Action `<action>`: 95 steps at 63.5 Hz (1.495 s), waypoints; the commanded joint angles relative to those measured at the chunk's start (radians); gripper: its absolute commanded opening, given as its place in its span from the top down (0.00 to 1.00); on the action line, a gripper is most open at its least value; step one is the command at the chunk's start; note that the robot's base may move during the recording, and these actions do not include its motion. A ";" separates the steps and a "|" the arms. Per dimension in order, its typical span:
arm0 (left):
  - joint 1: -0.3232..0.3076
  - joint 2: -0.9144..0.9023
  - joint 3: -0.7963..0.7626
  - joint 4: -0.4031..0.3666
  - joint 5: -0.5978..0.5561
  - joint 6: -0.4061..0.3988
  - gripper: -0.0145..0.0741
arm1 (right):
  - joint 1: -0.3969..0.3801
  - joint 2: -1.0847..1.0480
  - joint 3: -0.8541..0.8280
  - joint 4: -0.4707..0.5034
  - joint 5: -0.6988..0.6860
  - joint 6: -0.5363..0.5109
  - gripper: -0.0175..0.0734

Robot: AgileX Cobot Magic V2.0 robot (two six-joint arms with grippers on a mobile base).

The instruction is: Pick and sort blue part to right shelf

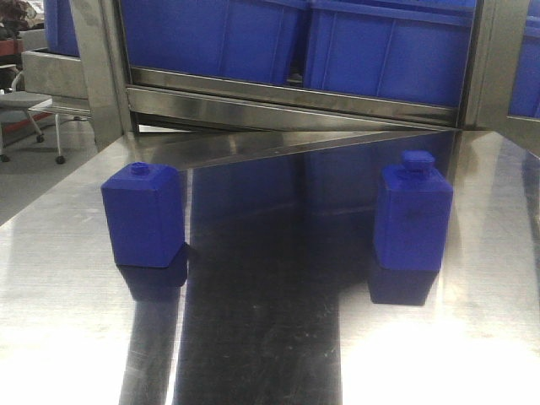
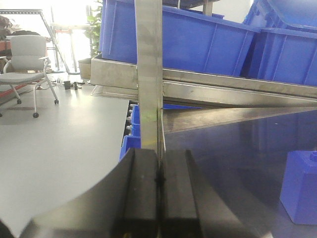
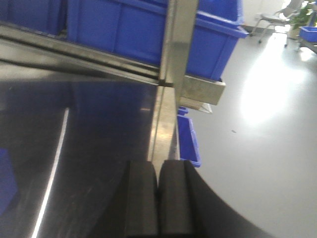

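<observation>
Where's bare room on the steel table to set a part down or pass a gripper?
Widest free patch: the table between the left blue part and the right blue part, running to the near edge. Narrower strips lie outside each part, toward the table's side edges. Crowded at the back: the shelf rail and blue bins sit low there.

The desk (image 1: pixel 278 354) is bare steel, polished to a streaky mirror with fine scratches. The 9 o'clock blue part (image 1: pixel 143 215) and the 3 o'clock blue part (image 1: pixel 413 221) look like matt, faintly grainy plastic. At 12 o'clock the right shelf (image 1: pixel 295 94) shows brushed-metal rails. Its bins (image 1: pixel 388 55) are smooth, slightly glossy blue plastic. The left gripper (image 2: pixel 159 161) and right gripper (image 3: pixel 158 171) have matt black jaws.
</observation>
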 commanded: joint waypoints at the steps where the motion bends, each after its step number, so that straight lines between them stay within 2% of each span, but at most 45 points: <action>1: -0.006 -0.023 0.025 -0.006 -0.083 -0.012 0.68 | 0.052 0.054 -0.051 -0.020 -0.126 -0.018 0.75; 13: -0.006 -0.023 0.025 -0.006 -0.083 -0.012 0.68 | 0.141 0.171 -0.104 -0.026 -0.123 0.023 0.75; 26: -0.006 -0.023 0.025 -0.006 -0.083 -0.012 0.68 | 0.153 0.371 -0.167 -0.026 -0.085 0.090 0.75; 36: -0.006 -0.023 0.025 -0.006 -0.083 -0.012 0.68 | 0.154 0.508 -0.229 -0.026 -0.059 0.095 0.73; 40: -0.006 -0.023 0.025 -0.006 -0.083 -0.012 0.68 | 0.164 0.562 -0.253 -0.026 -0.049 0.095 0.66; 42: -0.006 -0.023 0.025 -0.006 -0.083 -0.012 0.68 | 0.175 0.591 -0.268 -0.026 -0.038 0.095 0.59; 51: -0.006 -0.023 0.025 -0.006 -0.083 -0.012 0.68 | 0.248 0.722 -0.343 -0.026 0.023 0.105 0.17; 54: -0.006 -0.023 0.025 -0.006 -0.083 -0.012 0.68 | 0.273 0.764 -0.375 -0.026 0.052 0.145 0.10; 60: -0.006 -0.023 0.025 -0.006 -0.083 -0.012 0.68 | 0.308 0.850 -0.455 -0.026 0.120 0.289 0.12; 65: -0.006 -0.023 0.025 -0.006 -0.083 -0.012 0.68 | 0.341 0.918 -0.532 -0.026 0.218 0.451 0.12; 71: -0.006 -0.023 0.025 -0.006 -0.083 -0.012 0.68 | 0.385 0.995 -0.632 -0.034 0.332 0.572 0.12; 79: -0.006 -0.023 0.025 -0.006 -0.083 -0.012 0.68 | 0.441 1.109 -0.767 -0.054 0.461 0.619 0.12; 95: -0.006 -0.023 0.025 -0.006 -0.083 -0.012 0.68 | 0.536 1.327 -1.038 -0.054 0.717 0.632 0.12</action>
